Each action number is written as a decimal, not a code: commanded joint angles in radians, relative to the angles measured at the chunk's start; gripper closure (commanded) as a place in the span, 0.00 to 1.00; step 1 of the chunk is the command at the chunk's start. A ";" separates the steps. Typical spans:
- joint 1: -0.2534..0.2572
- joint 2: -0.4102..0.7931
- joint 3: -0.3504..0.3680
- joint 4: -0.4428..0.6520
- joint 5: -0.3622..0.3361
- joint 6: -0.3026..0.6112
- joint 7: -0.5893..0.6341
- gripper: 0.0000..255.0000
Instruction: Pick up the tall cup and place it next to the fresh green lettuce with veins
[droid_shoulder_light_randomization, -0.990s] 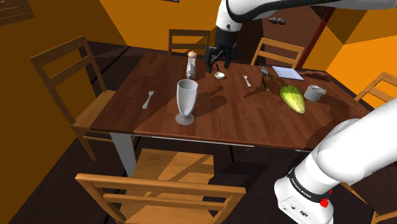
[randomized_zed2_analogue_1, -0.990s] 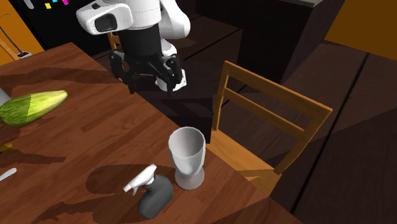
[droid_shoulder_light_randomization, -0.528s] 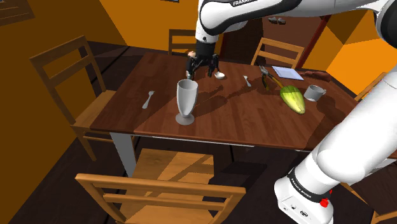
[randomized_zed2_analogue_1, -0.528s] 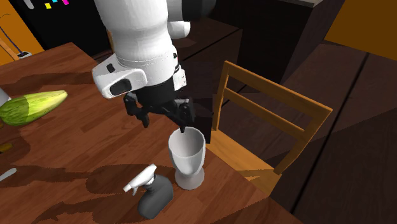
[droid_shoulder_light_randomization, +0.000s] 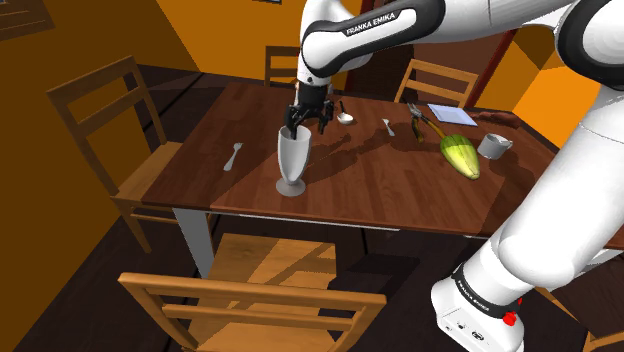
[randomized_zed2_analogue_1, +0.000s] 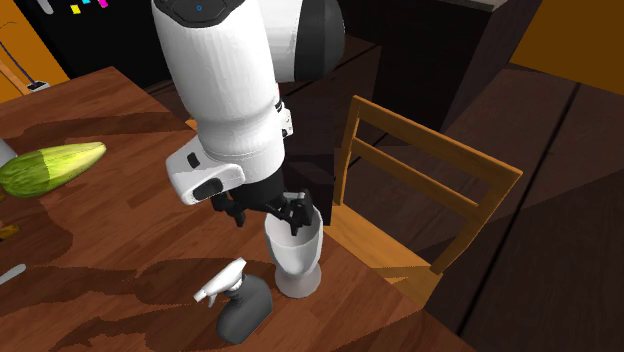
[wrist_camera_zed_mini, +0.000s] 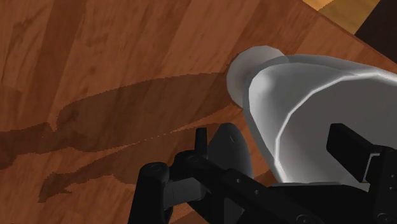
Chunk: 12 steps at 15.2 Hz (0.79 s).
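Observation:
The tall cup (droid_shoulder_light_randomization: 292, 160) is a pale grey goblet on a foot, upright near the table's front edge. My black gripper (droid_shoulder_light_randomization: 303, 126) hangs open right at its rim, pointing down. From the second exterior view the gripper (randomized_zed2_analogue_1: 270, 217) sits at the cup's (randomized_zed2_analogue_1: 293, 258) mouth. In the wrist view one finger (wrist_camera_zed_mini: 347, 145) is over the cup's (wrist_camera_zed_mini: 305, 121) mouth and the other (wrist_camera_zed_mini: 202, 139) is outside its wall; neither visibly presses it. The green-yellow lettuce (droid_shoulder_light_randomization: 459, 155) lies far off toward the shoulder view's right, and also shows as lettuce (randomized_zed2_analogue_1: 50, 167).
A dark spray bottle (randomized_zed2_analogue_1: 240, 302) stands close beside the cup. On the brown table (droid_shoulder_light_randomization: 380, 185) lie a fork (droid_shoulder_light_randomization: 233, 155), a spoon (droid_shoulder_light_randomization: 345, 116), another fork (droid_shoulder_light_randomization: 388, 126), a notebook (droid_shoulder_light_randomization: 452, 115) and a grey mug (droid_shoulder_light_randomization: 493, 145). Wooden chairs (randomized_zed2_analogue_1: 425, 190) ring the table.
The arm swung from above the table's far side toward the cup and came down, bringing the open gripper to the cup's rim. The cup has not moved.

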 joint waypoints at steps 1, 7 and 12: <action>0.002 0.009 0.001 -0.013 -0.002 0.023 0.004 0.00; 0.002 0.009 0.001 -0.013 -0.002 0.023 0.004 0.00; 0.002 0.009 0.001 -0.013 -0.002 0.023 0.004 1.00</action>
